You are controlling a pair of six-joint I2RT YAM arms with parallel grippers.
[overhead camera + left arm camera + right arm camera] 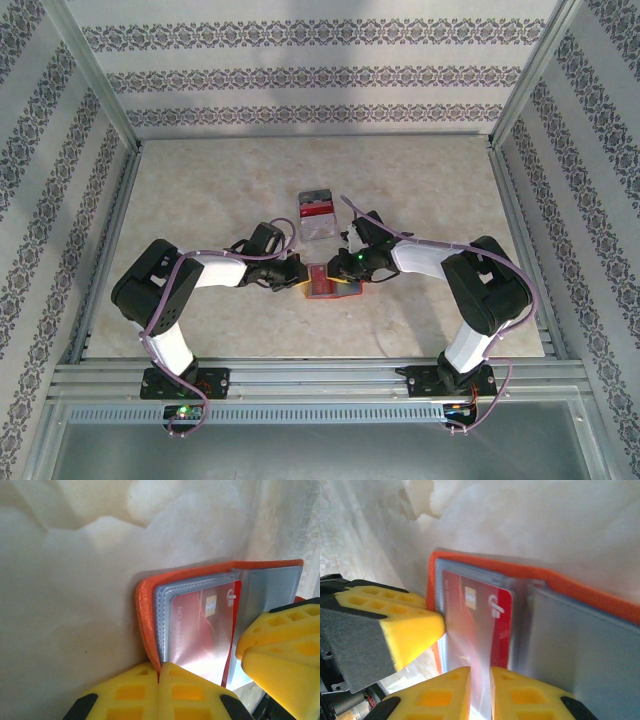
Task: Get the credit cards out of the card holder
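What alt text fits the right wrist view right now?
The right gripper straddles the near edge of a red card sitting in the open orange card holder. The left gripper clamps the holder's left edge.

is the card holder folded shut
No, the card holder lies open, with a red card showing inside it.

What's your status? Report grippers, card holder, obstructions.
Left gripper shut on edge of flat orange folding card holder. Right gripper straddling red plastic credit card, card in its clear sleeve. Clear plastic tray beyond, not obstructing.
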